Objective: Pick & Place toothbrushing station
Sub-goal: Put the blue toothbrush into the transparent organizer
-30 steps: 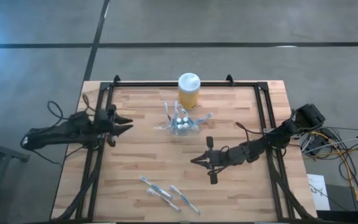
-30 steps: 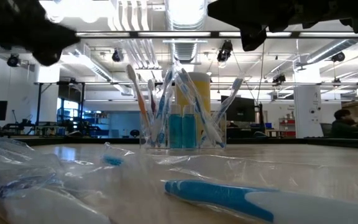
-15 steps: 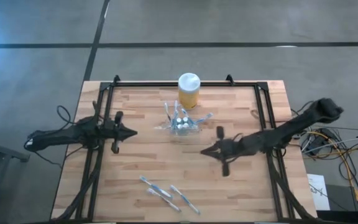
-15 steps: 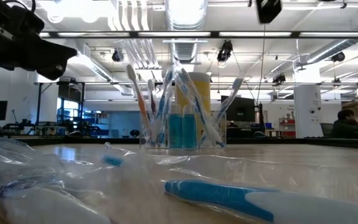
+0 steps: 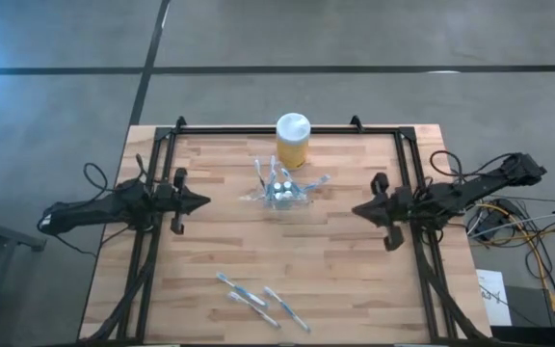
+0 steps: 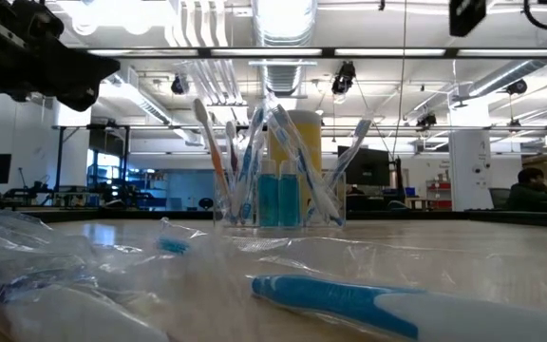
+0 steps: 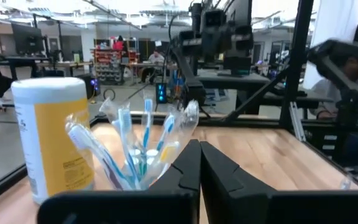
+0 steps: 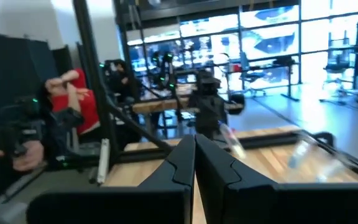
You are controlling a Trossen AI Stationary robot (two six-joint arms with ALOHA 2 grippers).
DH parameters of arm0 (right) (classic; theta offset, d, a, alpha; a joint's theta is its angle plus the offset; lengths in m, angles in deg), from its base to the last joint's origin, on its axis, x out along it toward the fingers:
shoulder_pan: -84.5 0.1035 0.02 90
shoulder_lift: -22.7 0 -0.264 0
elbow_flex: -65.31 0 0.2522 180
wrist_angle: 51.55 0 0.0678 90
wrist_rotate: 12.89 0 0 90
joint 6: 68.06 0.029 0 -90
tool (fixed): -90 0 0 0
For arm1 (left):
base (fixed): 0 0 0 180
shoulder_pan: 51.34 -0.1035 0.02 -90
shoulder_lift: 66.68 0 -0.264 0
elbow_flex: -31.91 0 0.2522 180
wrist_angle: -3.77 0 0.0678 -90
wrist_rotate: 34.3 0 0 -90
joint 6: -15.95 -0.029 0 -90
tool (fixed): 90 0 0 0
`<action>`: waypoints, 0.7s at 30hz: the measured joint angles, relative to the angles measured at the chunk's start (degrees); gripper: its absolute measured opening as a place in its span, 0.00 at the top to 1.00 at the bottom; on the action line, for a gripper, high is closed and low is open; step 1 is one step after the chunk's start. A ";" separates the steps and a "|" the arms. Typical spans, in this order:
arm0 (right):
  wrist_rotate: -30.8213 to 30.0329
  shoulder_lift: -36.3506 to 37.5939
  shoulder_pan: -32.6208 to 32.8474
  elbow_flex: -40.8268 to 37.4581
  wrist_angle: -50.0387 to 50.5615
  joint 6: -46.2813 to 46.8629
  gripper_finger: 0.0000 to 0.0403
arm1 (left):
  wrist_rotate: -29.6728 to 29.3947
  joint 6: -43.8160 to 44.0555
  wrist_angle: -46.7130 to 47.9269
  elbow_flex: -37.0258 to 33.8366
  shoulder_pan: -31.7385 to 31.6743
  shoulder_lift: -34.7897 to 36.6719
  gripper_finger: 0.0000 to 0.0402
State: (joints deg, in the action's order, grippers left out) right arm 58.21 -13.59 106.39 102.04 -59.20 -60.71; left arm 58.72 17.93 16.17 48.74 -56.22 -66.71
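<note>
The small see-through plastic toothbrushing station [image 5: 280, 191], bristling with toothbrushes, stands near the wooden tabletop's [image 5: 355, 280] far edge. Left gripper [image 5: 200, 202] and right gripper [image 5: 359, 208], both clenched empty, flank it at the side edges. Approach seems unstarted; next, opening fingers.

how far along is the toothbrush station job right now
Done: the small see-through plastic holder stands mid-table beside the yellow jar with a white lid, already holding several thin toothbrushes and white-capped tubes.
In hand: nothing. The left gripper and right gripper are both shut and empty, out at the table's sides.
Left: a few wrapped toothbrushes lie loose near the front edge.
</note>
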 joint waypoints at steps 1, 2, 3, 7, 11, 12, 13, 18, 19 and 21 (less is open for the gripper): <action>-0.74 1.70 0.00 -0.72 1.43 0.07 0.98 | 0.00 0.02 -0.31 0.00 0.00 0.00 0.99; -1.14 3.47 0.01 -1.55 3.03 0.13 0.98 | 0.00 0.04 -0.41 0.00 0.00 0.00 0.99; -1.72 5.08 0.04 -2.52 4.54 0.24 0.98 | 0.00 -0.04 -0.32 0.00 0.00 0.00 0.99; -2.16 10.42 0.02 -7.81 6.22 1.00 0.98 | 0.02 -0.63 -0.16 -0.10 0.00 0.00 0.99; -2.25 14.92 -0.89 -13.96 5.39 3.44 0.98 | 0.02 -0.68 -0.13 -0.19 0.00 0.02 0.99; -2.31 15.84 -1.19 -15.52 4.63 3.98 0.98 | 0.00 -0.68 -0.13 -0.24 0.00 0.02 0.99; -2.25 16.66 -1.39 -17.02 3.25 4.25 0.98 | 0.01 -0.64 -0.14 -0.30 0.00 0.02 0.99; -2.03 20.37 -1.53 -22.48 1.41 4.60 0.98 | 0.00 0.58 0.00 -0.55 0.00 0.00 0.98; -2.07 20.76 -1.53 -22.48 2.44 5.23 0.98 | 0.00 0.81 0.00 -0.55 0.00 0.00 0.98; -2.09 20.95 -1.55 -22.48 3.43 5.63 0.98 | 0.02 1.11 0.02 -0.55 -0.02 0.00 0.99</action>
State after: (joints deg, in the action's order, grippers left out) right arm 56.13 7.37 104.84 79.56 -55.77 -55.09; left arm 58.75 19.04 16.19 48.19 -56.25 -66.71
